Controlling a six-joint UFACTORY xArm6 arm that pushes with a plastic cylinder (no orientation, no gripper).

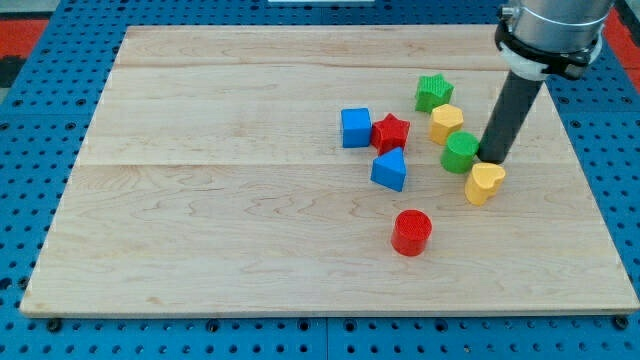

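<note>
Camera view: no claw shows; my tip (493, 157) touches the green cylinder (460, 152), just above the yellow heart (484, 183).

My tip (492, 158) is hemmed by the green cylinder (460, 152) and yellow heart (484, 183). Bare board (200, 200) lies toward the view's right.
</note>
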